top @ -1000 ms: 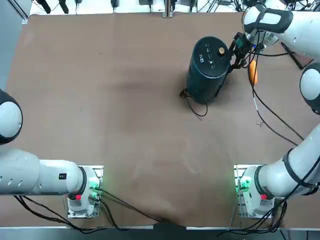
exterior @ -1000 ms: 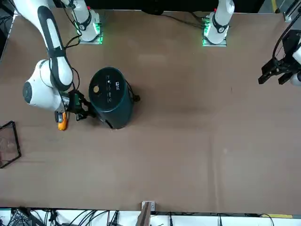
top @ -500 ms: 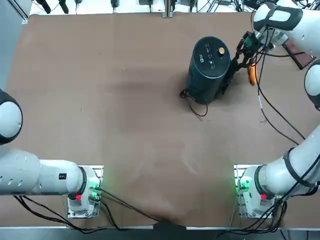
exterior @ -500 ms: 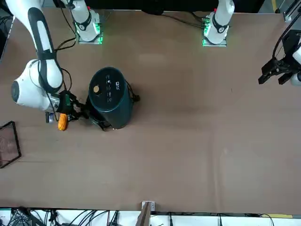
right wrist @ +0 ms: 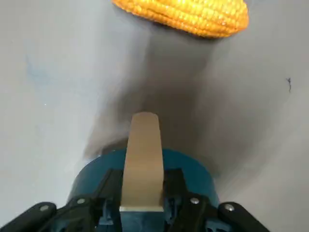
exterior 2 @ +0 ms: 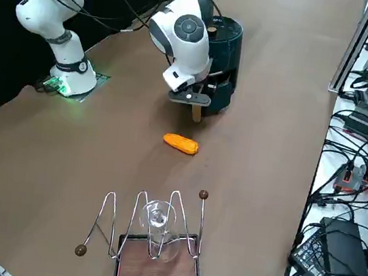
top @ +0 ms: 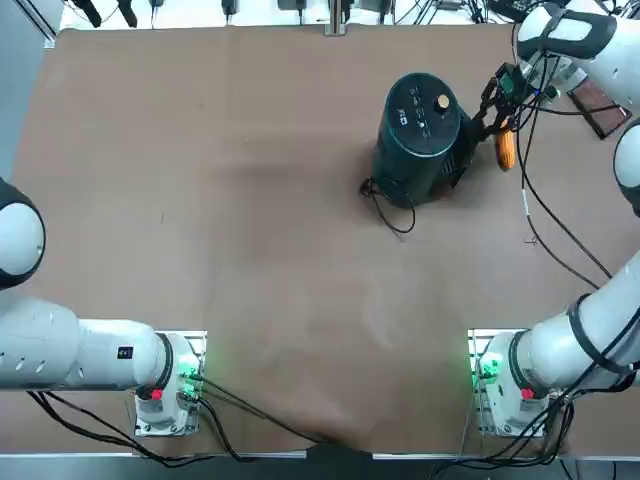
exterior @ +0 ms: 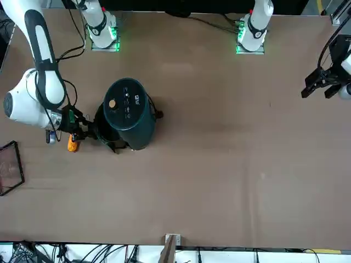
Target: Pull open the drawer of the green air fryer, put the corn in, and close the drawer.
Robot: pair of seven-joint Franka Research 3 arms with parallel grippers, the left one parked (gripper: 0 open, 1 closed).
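Opening step in hand: drawer (exterior: 105,130) part-out of fryer (top: 411,145), handle (right wrist: 142,162) clamped in R claw (right wrist: 142,189). Corn (exterior 2: 180,144) untouched, twd worktop's (top: 260,240) far R corner. Next: handle to be released.

white rounded arms (top: 590,345), black bands, dark cables

Wire rack (exterior 2: 143,223), clear glass (exterior 2: 158,218), framed tray (exterior 2: 158,261)
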